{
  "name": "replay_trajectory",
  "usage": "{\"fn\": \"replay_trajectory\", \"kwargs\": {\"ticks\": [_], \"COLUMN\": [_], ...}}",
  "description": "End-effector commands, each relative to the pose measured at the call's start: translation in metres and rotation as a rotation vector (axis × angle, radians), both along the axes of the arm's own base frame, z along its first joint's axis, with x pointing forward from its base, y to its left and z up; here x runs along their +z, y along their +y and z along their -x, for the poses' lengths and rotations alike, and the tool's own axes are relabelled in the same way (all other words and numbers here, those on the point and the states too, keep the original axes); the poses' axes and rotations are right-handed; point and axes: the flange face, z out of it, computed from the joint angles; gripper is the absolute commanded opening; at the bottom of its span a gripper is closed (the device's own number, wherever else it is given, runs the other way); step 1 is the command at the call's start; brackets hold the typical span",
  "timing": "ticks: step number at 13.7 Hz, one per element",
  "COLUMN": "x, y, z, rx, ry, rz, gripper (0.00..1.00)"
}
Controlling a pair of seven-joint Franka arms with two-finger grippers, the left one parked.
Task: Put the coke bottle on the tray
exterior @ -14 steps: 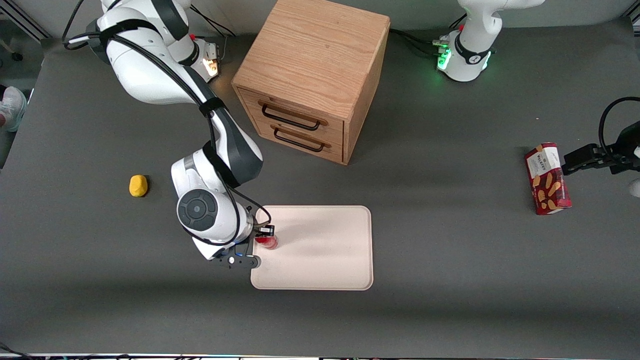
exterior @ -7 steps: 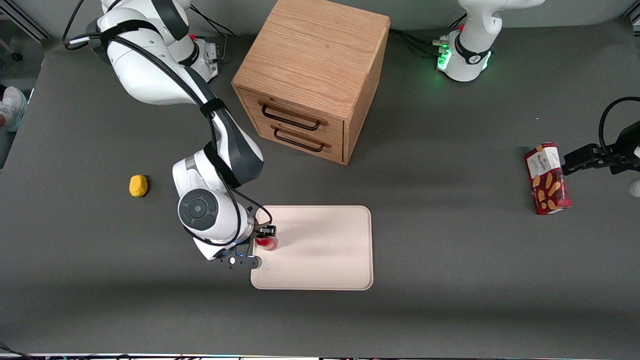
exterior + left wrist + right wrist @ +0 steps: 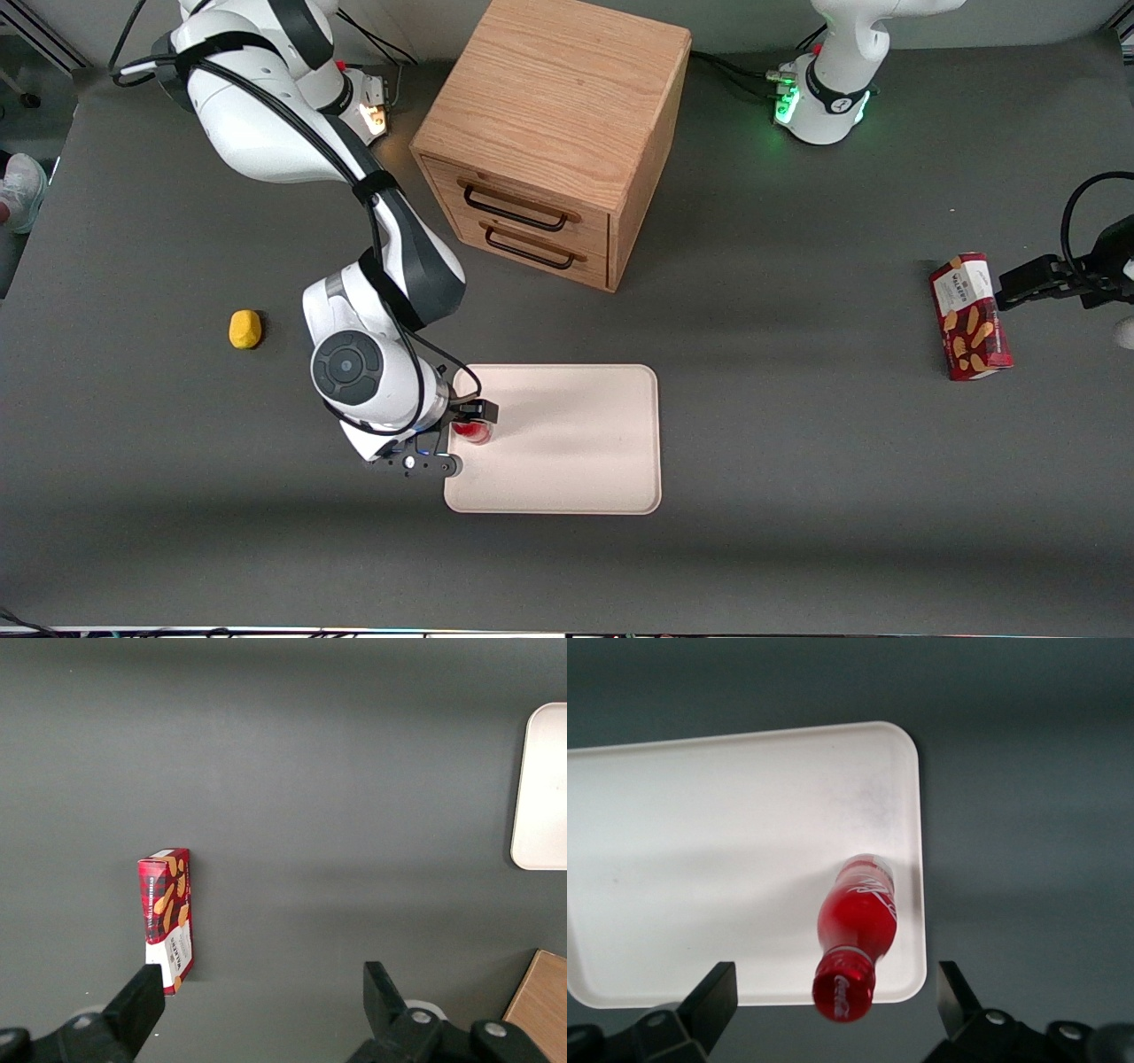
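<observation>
Hand (image 3: 470, 423): over the tray's end nearest the working arm, directly above the bottle. In the wrist view its two fingers (image 3: 713, 997) stand wide apart, one on each side of the bottle cap, neither touching it.
Bottle (image 3: 474, 431): all red, red cap, faint white lettering on the shoulder (image 3: 857, 933). It stands upright on the tray, base on the tray floor, near the rim at the working arm's end. It stands unheld.
Tray (image 3: 585, 461): pale cream, rectangular, rounded corners, low rim. It lies flat on the worktop, nearer the front camera than the cabinet. The bottle is its only load. Its corner also shows in the left wrist view (image 3: 540, 788).
Worktop (image 3: 797, 443): dark grey, matte.
Cabinet (image 3: 554, 133): wooden, two drawers with dark handles, both shut. It stands apart from the tray.
Yellow object (image 3: 244, 329): small, rounded, on the worktop toward the working arm's end, well apart from the tray.
Snack box (image 3: 970, 316): red, lying on the worktop toward the parked arm's end, well apart from the tray; also seen in the left wrist view (image 3: 166, 920).
</observation>
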Motion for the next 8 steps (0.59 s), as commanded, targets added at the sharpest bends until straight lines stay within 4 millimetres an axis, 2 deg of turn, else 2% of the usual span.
{"fn": "replay_trajectory", "kwargs": {"ticks": [1, 8], "x": [0.05, 0.174], "y": [-0.006, -0.037], "z": [0.014, 0.08], "rx": [-0.001, 0.004], "ry": [-0.018, -0.033], "rz": [0.019, 0.041], "gripper": [1.0, 1.0]}}
